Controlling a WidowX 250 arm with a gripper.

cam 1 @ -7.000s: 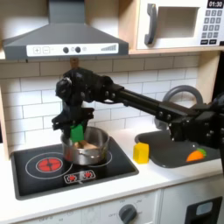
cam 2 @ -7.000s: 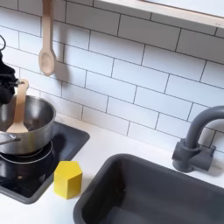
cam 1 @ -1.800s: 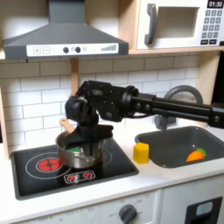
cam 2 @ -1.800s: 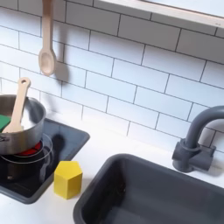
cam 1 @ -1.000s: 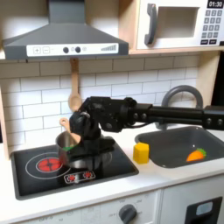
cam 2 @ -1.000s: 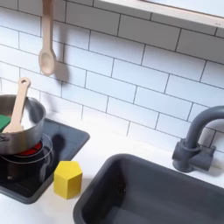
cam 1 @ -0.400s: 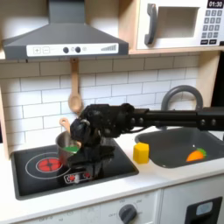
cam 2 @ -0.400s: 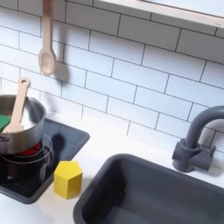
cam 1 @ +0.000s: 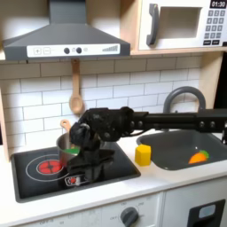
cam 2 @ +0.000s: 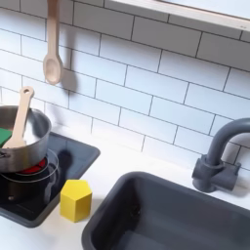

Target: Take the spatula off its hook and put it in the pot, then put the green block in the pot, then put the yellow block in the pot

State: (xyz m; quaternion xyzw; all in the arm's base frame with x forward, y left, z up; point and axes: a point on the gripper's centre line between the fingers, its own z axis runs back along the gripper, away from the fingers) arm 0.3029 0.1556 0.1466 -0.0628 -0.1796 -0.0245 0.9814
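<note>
The steel pot [cam 2: 23,143] stands on the stove's burner. The spatula [cam 2: 20,113] leans in it, handle up, and the green block [cam 2: 5,135] lies inside. In the first exterior view the pot [cam 1: 64,142] is partly hidden behind my black arm. My gripper [cam 1: 92,162] hangs low over the stove, just in front of the pot; its fingers merge with the dark stove top. The yellow block [cam 1: 143,154] sits on the white counter between stove and sink, to the first exterior view's right of the gripper; the same yellow block [cam 2: 76,199] shows close up in the second exterior view.
A wooden spoon [cam 1: 76,90] hangs on the tiled wall above the pot. The black stove top [cam 1: 46,168] has red burner rings. The dark sink [cam 1: 180,149] holds a small orange piece [cam 1: 198,158], with a grey faucet [cam 2: 220,154] behind it.
The gripper held the green block over the pot; the block now lies in the pot. The arm has since come down and forward, in front of the pot. The yellow block has not moved.
</note>
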